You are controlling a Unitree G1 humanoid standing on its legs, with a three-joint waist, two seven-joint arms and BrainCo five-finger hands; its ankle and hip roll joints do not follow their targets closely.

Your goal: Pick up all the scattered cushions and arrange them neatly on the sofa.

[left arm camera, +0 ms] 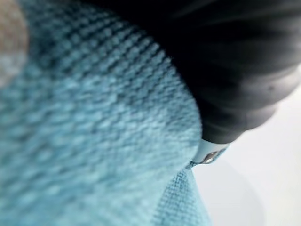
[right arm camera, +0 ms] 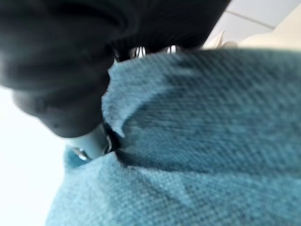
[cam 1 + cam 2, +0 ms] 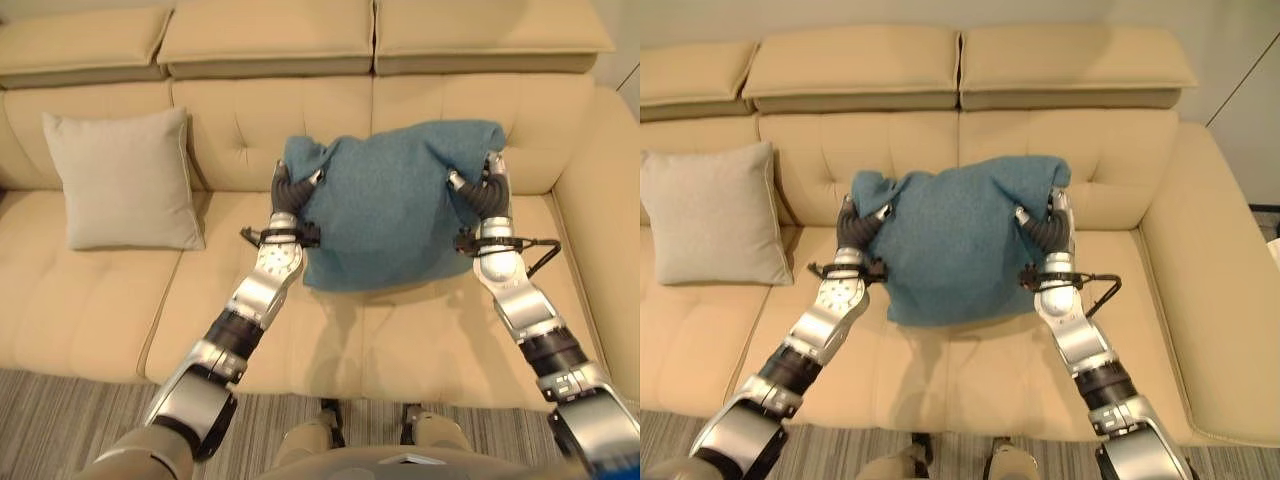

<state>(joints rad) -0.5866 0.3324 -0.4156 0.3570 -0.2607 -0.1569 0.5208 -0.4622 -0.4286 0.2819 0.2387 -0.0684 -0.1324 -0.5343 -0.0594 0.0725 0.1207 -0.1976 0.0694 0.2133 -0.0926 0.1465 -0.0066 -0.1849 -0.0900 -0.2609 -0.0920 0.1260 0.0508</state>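
A blue cushion (image 3: 395, 205) is held upright between my two hands, in front of the backrest over the sofa's right seat; I cannot tell whether its lower edge touches the seat. My left hand (image 3: 288, 195) grips its upper left side and my right hand (image 3: 487, 192) its upper right side. The cloth bunches around the fingers of both. In the left wrist view the blue weave (image 1: 94, 132) lies right against the hand's dark cover, and in the right wrist view the cushion (image 2: 211, 141) is creased where the hand pinches it. A light grey cushion (image 3: 125, 180) leans upright against the backrest on the left seat.
The beige sofa (image 3: 430, 345) spans the view, with an armrest (image 3: 1220, 300) on the right. Bare seat lies between the two cushions and to the right of the blue one. A striped rug (image 3: 60, 420) covers the floor in front.
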